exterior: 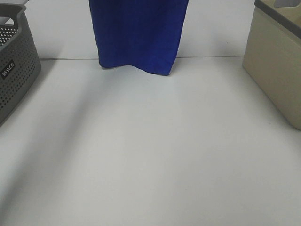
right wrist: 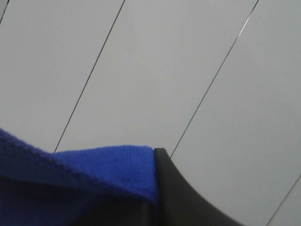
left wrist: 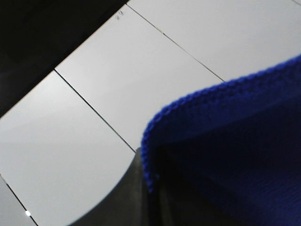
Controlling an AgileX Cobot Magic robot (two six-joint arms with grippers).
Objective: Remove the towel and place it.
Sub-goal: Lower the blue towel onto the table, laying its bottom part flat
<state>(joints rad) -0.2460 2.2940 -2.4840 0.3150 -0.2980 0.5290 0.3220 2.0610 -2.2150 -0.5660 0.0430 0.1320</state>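
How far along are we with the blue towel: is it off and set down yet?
Looks done: the royal-blue plush towel is lifted, hanging straight down above the far part of the white table. In hand: the left gripper and right gripper are each shut on its hem. Left: placing it; it lies neither flat on the table nor in the grey perforated basket or beige bin.

One towel (exterior: 138,33), one basket (exterior: 19,70), one bin (exterior: 273,75)

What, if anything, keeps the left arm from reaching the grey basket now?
Likely yes, it can: only bare table lies between the hanging towel and the grey basket, though the left gripper seems shut on it.
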